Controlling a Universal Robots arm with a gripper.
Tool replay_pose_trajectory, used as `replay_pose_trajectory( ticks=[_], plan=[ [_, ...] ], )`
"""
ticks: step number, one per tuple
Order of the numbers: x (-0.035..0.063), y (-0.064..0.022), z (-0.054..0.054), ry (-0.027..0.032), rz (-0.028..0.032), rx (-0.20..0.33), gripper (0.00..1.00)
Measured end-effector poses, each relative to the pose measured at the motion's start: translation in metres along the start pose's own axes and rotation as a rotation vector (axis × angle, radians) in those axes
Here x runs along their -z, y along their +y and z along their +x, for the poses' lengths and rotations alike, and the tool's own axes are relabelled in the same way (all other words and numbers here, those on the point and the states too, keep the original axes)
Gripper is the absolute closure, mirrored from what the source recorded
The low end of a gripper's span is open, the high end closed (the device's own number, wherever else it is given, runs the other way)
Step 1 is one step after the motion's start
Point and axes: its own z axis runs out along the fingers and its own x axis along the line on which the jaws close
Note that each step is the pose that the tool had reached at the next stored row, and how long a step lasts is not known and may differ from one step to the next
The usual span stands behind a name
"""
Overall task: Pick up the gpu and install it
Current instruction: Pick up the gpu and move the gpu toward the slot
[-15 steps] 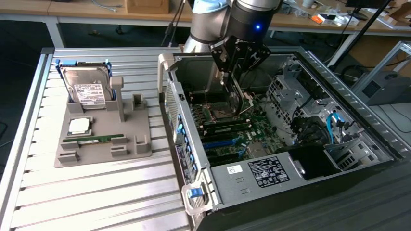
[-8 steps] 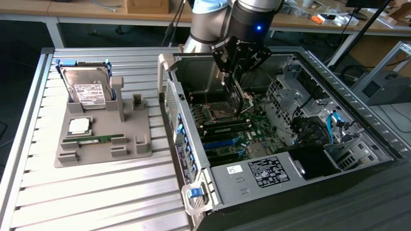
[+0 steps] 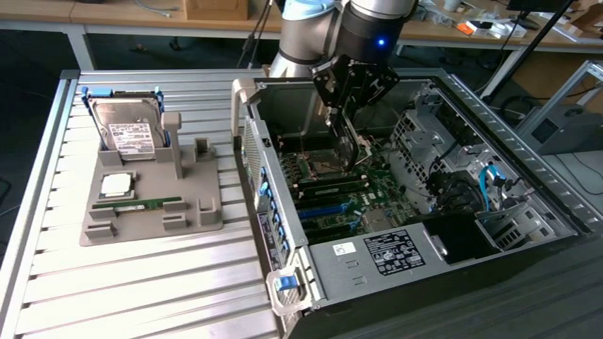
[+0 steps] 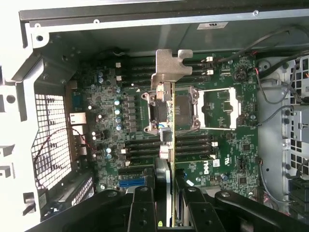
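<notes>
The gripper (image 3: 347, 131) hangs inside the open computer case (image 3: 513, 152); its 2 fingers (image 4: 143, 212) pinch the gpu (image 4: 167, 145) between them. The card is held edge-on over the motherboard (image 4: 227, 164), above the processor socket (image 4: 219, 108); its silver bracket (image 4: 172, 65) sits at the end away from the fingers. I cannot tell whether its lower edge touches the board. The blue slots (image 3: 325, 210) lie apart from the card. In the exterior view there is free room on both sides; the case's grilled wall (image 3: 253, 145) stands to the left, the drive cage (image 3: 419, 138) to the right. Well apart on the slatted table (image 3: 141, 289), a grey tray (image 3: 151, 229) carries 1 hard drive (image 3: 127, 131), 1 processor chip and 1 memory stick (image 3: 141, 205).
</notes>
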Motion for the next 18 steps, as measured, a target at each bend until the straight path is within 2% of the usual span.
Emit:
replay_pose_trajectory(
  ticks=[18],
  plan=[
    [-0.0059, 0.0004, -0.0078, 0.0001, 0.0005, 0.000, 0.73]
  ],
)
